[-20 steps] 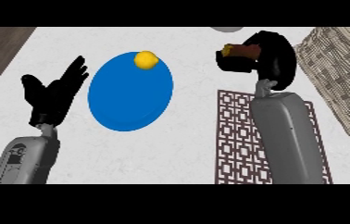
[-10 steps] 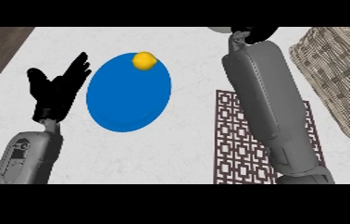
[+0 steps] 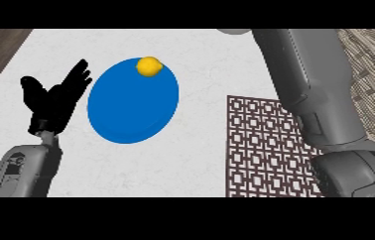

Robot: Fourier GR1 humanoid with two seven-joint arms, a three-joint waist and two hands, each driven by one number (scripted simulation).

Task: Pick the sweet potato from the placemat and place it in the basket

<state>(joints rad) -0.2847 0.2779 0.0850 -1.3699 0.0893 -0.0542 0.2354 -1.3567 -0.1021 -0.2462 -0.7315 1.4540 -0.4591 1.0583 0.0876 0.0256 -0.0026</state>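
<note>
- Nearest the viewer, the patterned placemat (image 3: 267, 150) is seen lying flat on the white bench (image 3: 198, 159), with no sweet potato showing on the part left uncovered; its right side is overlapped by the right forearm (image 3: 304, 80).
- At the left edge, the left hand (image 3: 55, 102) is held at rest beside the blue plate (image 3: 133, 101), fingers spread and pointing up, nothing in it.
- On the plate's far rim a small yellow round thing (image 3: 149, 66) is seen, untouched and no part of the task.
- The right forearm is stretched from the lower right corner to the top edge, farther than a second ago, when the right hand was pictured curled round a brownish thing next to the basket (image 3: 365, 60).
- That hand is now carried beyond the top edge, so its fingers cannot be told, and the sweet potato is hidden with it.
- The woven basket is glimpsed only as a strip at the right edge, behind the forearm.
- The pick is judged done; the carry is judged under way, and the placing in the basket cannot be confirmed.
</note>
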